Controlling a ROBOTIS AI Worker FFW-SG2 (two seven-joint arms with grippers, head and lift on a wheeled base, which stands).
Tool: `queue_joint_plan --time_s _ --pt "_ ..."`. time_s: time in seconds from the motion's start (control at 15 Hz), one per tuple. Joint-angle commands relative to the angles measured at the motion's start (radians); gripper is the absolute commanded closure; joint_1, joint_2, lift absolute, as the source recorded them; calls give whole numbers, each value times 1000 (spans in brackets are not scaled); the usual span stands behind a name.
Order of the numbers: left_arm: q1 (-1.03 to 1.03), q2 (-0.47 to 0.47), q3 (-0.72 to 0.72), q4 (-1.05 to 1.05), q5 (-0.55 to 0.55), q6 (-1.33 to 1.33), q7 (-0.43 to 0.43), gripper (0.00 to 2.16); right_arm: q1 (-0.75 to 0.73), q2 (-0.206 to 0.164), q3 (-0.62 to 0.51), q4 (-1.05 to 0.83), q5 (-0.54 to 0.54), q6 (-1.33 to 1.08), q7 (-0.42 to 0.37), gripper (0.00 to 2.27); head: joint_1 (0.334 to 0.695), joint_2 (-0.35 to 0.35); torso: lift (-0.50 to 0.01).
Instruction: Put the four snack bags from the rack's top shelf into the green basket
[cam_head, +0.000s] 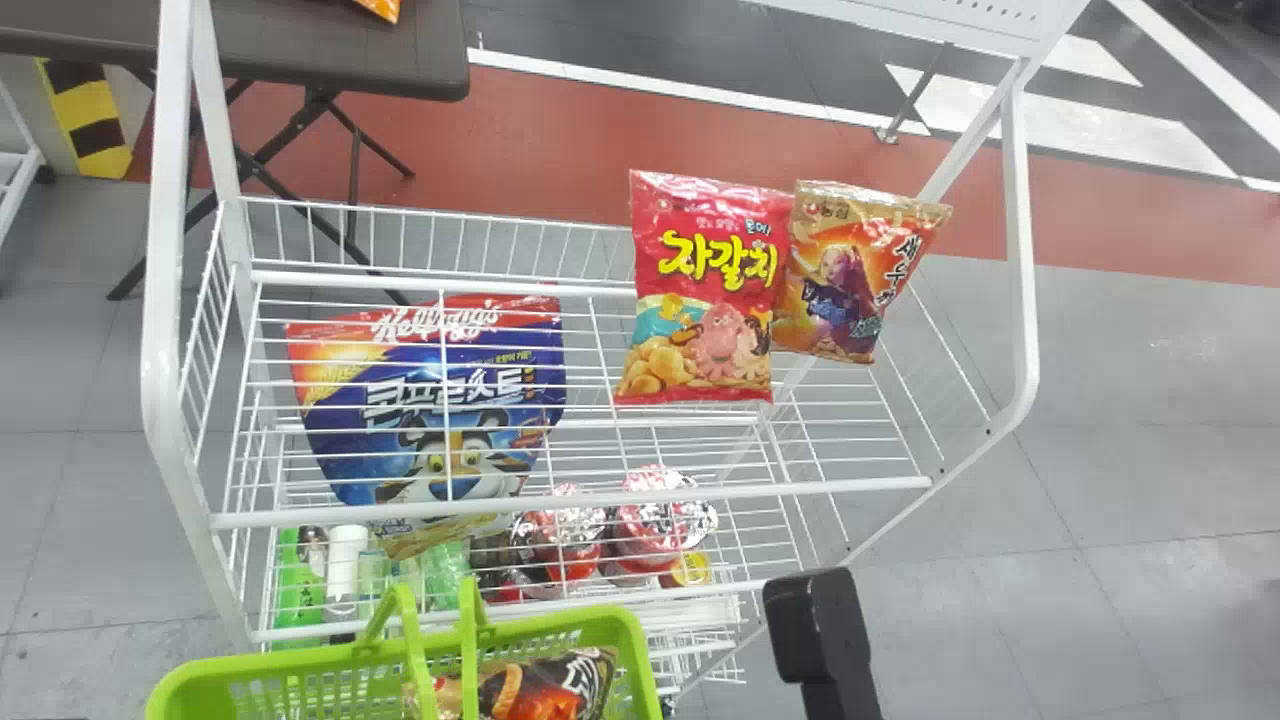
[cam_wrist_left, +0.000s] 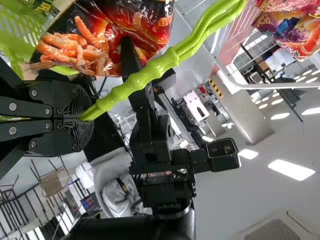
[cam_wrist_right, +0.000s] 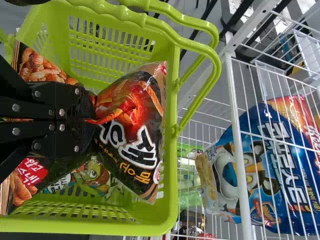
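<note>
Left gripper (cam_wrist_left: 82, 119) closed on the handle (cam_wrist_left: 125, 90) of the green basket (cam_head: 630, 655), which sits in front of the rack. Right gripper (cam_wrist_right: 92, 120) pinched narrow on a crumpled edge of a black snack bag (cam_wrist_right: 145, 150), the bag within the basket walls — looks like a placement about to be let go. Another dark bag (cam_wrist_right: 42, 65) lies in there next to it, plus a green bag (cam_wrist_right: 92, 175) lower down; can't tell if that one counts toward the four.

Farther off, a blue cereal bag (cam_head: 450, 400) shows through the rack's wires, likely on a lower tier and not a target. Red bag (cam_head: 700, 290) and orange bag (cam_head: 855, 270) stand side by side on the top shelf (cam_head: 570, 502) — both left to do. Roughly half done, I'd say.
</note>
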Motion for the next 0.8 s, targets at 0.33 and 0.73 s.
queue_joint_plan --time_s 0.33,0.73 --pt "0 0 -11 -3 -9 2 0 1760 -28 0 3 97 41 -292 -37 56 695 -350 0" --pt "-2 6 -11 -3 -17 26 -14 1760 -183 7 -5 356 170 -970 -164 93 695 -350 0"
